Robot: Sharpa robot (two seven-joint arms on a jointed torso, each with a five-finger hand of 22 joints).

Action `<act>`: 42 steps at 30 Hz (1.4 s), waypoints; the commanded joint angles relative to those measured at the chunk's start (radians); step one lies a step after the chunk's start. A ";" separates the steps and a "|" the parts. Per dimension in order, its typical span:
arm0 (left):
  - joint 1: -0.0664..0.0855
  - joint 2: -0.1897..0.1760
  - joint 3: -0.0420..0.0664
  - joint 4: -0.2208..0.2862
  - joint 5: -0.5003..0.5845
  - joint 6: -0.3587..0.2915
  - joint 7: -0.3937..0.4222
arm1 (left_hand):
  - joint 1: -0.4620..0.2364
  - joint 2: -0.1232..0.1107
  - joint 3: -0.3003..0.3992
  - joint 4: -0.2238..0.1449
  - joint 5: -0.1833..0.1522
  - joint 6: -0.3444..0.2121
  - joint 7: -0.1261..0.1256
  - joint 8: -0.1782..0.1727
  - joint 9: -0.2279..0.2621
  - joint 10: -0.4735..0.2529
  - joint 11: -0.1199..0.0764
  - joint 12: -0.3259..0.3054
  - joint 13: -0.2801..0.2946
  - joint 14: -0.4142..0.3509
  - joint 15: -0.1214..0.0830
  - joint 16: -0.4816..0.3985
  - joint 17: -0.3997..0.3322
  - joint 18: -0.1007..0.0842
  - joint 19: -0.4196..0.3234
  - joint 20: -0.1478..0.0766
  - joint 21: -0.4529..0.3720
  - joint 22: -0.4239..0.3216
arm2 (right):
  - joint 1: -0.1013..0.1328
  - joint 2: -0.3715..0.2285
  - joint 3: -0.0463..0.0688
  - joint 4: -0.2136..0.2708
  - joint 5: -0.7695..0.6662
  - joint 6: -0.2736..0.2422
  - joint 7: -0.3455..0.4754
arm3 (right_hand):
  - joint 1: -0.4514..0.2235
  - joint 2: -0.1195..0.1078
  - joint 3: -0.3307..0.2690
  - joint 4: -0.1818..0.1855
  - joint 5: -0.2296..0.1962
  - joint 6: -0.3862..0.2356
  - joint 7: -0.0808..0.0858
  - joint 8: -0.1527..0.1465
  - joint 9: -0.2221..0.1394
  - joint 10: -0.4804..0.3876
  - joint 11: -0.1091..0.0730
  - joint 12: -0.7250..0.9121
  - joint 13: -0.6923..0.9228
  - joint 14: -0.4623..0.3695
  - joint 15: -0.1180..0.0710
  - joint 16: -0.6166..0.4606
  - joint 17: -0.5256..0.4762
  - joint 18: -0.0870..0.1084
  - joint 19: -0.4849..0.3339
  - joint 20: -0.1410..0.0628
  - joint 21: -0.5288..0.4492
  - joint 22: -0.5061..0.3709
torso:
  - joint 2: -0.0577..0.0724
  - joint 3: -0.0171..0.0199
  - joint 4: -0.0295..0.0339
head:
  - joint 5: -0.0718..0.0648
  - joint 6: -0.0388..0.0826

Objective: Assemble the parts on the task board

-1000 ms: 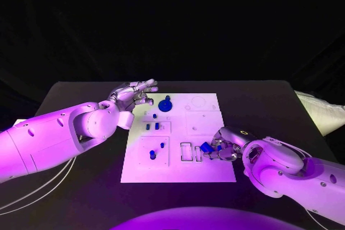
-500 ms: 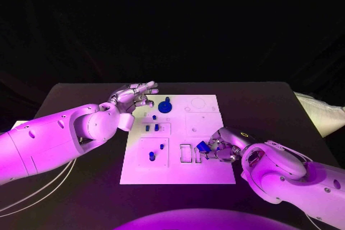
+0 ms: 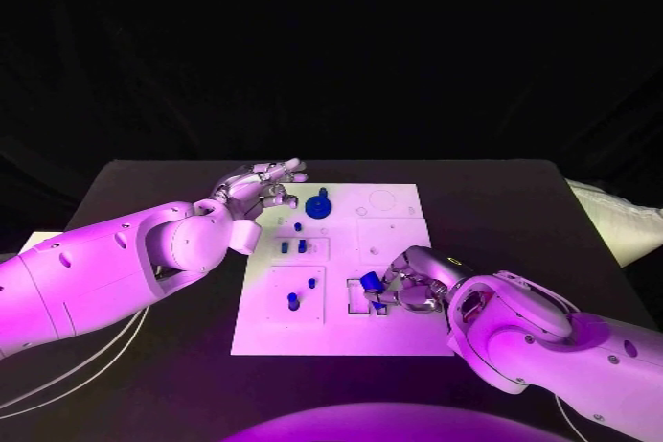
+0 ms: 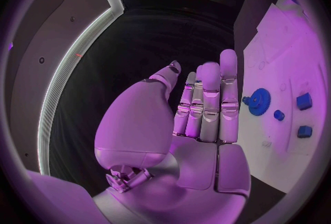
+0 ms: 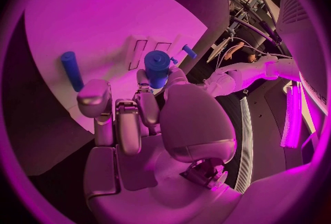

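The white task board (image 3: pixel 400 332) lies in the middle of the black table. My right hand (image 3: pixel 412 290) hovers over its near middle and pinches a blue cylindrical part (image 3: pixel 371 281) above the narrow slots (image 3: pixel 359 296). The right wrist view shows that part (image 5: pixel 157 67) between my fingertips and a blue peg (image 5: pixel 71 70) lying on the board. My left hand (image 3: pixel 260 185) hangs over the board's far left corner, holding nothing, fingers stretched out (image 4: pixel 210 102). A blue gear (image 3: pixel 319 206) (image 4: pixel 260 101) stands on the board close by, with small blue parts (image 3: pixel 293 245) (image 4: pixel 304 101) nearer the middle.
A white bundle (image 3: pixel 610 220) lies at the table's right edge. Pale cables (image 3: pixel 56 375) hang off the near left side. Bare black table surrounds the board on both sides.
My right hand has carried the blue part leftwards, from the board's right side to over the slots. The left hand has hardly moved.
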 commanded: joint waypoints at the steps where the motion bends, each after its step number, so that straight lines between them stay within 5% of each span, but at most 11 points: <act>1: 0.000 0.003 0.001 0.001 -0.003 0.020 0.004 | 0.011 -0.002 -0.003 0.000 -0.005 -0.007 0.002 0.004 -0.001 -0.007 -0.003 0.007 0.001 -0.006 0.001 -0.004 -0.001 0.019 0.006 0.003 -0.006 -0.001 | 0.000 0.018 -0.001 -0.011 0.036 0.063 0.002 | -0.013 0.005 -0.009 -0.002 -0.008 0.021 -0.016 0.005 0.054 0.011 -0.016 -0.006 -0.013 0.094 -0.009 0.004 0.202 -0.011 -0.003 -0.007 0.003 0.001 | 0.001 -0.0003 0.0003 | 0.006 0.000; 11: 0.000 0.005 0.001 0.002 -0.003 0.018 0.005 | 0.011 -0.002 -0.003 0.000 -0.005 -0.007 0.002 0.004 -0.001 -0.007 -0.003 0.007 0.001 -0.006 0.001 -0.004 -0.001 0.019 0.006 0.003 -0.006 -0.001 | 0.000 0.064 -0.002 -0.048 0.046 0.059 0.003 | -0.045 0.024 -0.038 -0.002 -0.062 0.016 -0.018 0.007 0.077 0.014 -0.018 -0.016 -0.014 0.094 -0.011 0.004 0.202 -0.011 -0.003 -0.009 0.004 0.002 | 0.002 0.0004 -0.0030 | 0.012 -0.001; 15: 0.000 0.005 0.001 0.002 -0.003 0.016 0.008 | 0.013 0.000 -0.006 0.001 -0.005 -0.008 0.002 0.004 -0.001 -0.009 -0.003 0.008 0.001 -0.007 0.001 -0.003 -0.001 0.019 0.006 0.003 -0.007 -0.002 | 0.000 0.072 -0.003 -0.061 0.044 0.047 0.009 | -0.127 0.022 -0.102 -0.006 -0.319 0.007 -0.016 0.008 0.094 -0.014 -0.015 -0.079 -0.066 0.090 -0.009 -0.003 0.188 -0.008 -0.015 -0.008 -0.009 -0.017 | 0.002 0.0012 -0.0032 | 0.014 -0.001; 16: 0.000 0.005 0.001 0.002 -0.003 0.016 0.008 | 0.013 0.000 -0.006 0.001 -0.005 -0.008 0.002 0.004 -0.001 -0.009 -0.003 0.008 0.001 -0.007 0.001 -0.003 -0.001 0.019 0.006 0.003 -0.007 -0.002 | 0.000 0.073 -0.003 -0.063 0.042 0.045 0.011 | -0.146 0.014 -0.118 -0.004 -0.342 0.004 -0.014 0.008 0.099 -0.019 -0.015 -0.093 -0.078 0.090 -0.008 -0.004 0.185 -0.008 -0.018 -0.007 -0.012 -0.021 | 0.002 0.0015 -0.0029 | 0.015 -0.001; 19: 0.000 0.004 0.001 0.002 -0.003 0.015 0.009 | 0.013 0.000 -0.006 0.001 -0.005 -0.008 0.002 0.004 -0.001 -0.009 -0.003 0.008 0.001 -0.007 0.001 -0.003 -0.001 0.019 0.006 0.003 -0.007 -0.002 | 0.000 0.076 -0.003 -0.062 0.035 0.048 0.014 | -0.197 -0.011 -0.150 -0.001 -0.348 0.000 -0.014 0.009 0.108 -0.033 -0.014 -0.128 -0.107 0.089 -0.008 -0.008 0.180 -0.006 -0.022 -0.006 -0.016 -0.027 | 0.002 0.0022 -0.0039 | 0.015 -0.002; 26: -0.001 0.001 0.001 0.003 -0.003 0.013 0.012 | 0.014 0.001 -0.007 0.001 -0.005 -0.008 0.002 0.004 -0.001 -0.009 -0.003 0.009 0.001 -0.006 0.001 -0.002 0.000 0.019 0.006 0.003 -0.007 -0.002 | 0.000 0.074 -0.002 -0.047 -0.002 0.055 0.012 | -0.210 -0.018 -0.151 -0.002 -0.347 0.003 -0.016 0.012 0.115 -0.034 -0.015 -0.140 -0.118 0.089 -0.009 -0.007 0.180 -0.007 -0.020 -0.007 -0.015 -0.023 | 0.002 0.0018 -0.0040 | 0.017 -0.003; 34: -0.001 -0.002 0.001 0.004 -0.003 0.013 0.012 | 0.014 0.001 -0.007 0.001 -0.005 -0.008 0.002 0.004 -0.001 -0.009 -0.003 0.009 0.001 -0.006 0.001 -0.002 0.000 0.019 0.006 0.003 -0.007 -0.002 | 0.000 0.072 -0.002 -0.039 -0.035 0.084 0.011 | 0.027 -0.005 -0.087 -0.101 -0.287 -0.001 -0.018 0.020 0.146 -0.023 -0.018 -0.149 -0.121 0.090 -0.012 -0.004 0.187 -0.008 -0.016 -0.009 -0.010 -0.013 | 0.003 0.0012 -0.0038 | 0.017 -0.009; 42: -0.001 -0.001 0.001 0.004 -0.003 0.014 0.011 | 0.014 0.001 -0.007 0.001 -0.005 -0.008 0.002 0.004 -0.001 -0.009 -0.003 0.009 0.001 -0.006 0.001 -0.002 0.000 0.019 0.006 0.003 -0.007 -0.002 | 0.000 0.077 -0.002 -0.049 -0.076 0.076 0.010 | 0.195 0.031 -0.012 -0.201 -0.339 0.010 -0.031 0.031 0.164 -0.007 -0.029 -0.113 -0.083 0.091 -0.021 -0.003 0.191 -0.008 -0.016 -0.015 -0.010 -0.010 | 0.002 0.0005 -0.0027 | 0.015 -0.011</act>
